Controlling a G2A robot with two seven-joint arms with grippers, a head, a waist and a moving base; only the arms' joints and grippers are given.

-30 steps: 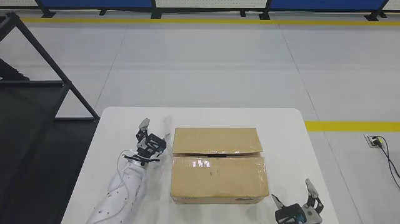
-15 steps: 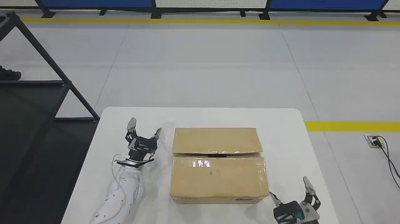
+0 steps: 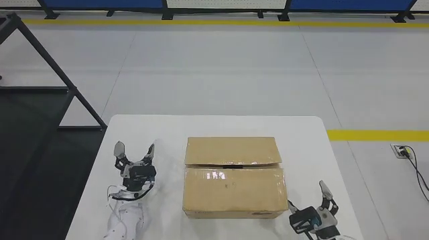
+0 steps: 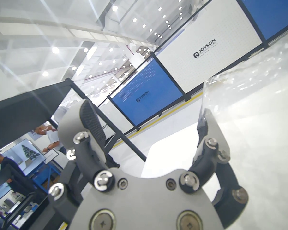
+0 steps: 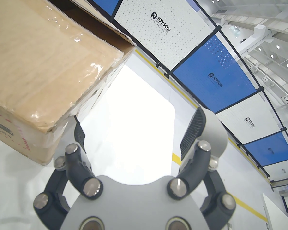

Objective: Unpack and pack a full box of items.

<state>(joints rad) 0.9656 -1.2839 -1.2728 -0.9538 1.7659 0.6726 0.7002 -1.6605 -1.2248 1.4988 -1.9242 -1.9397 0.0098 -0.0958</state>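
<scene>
Plainly, you haven't begun unpacking: the cardboard box [image 3: 234, 176] sits lower centre of the top view on the white tabletop [image 3: 301, 139], flaps down, glossy tape over its seam, corners scuffed. Your left end effector [image 3: 135, 153] hangs frame-left of it, fingers apart. Your right end effector [image 5: 138, 123], likewise spread, is just beside its lower-right corner.

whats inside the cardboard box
Nothing inside shows. The cardboard box has its top flaps lying shut, with only a thin dark seam between them, so the contents are covered.
</scene>
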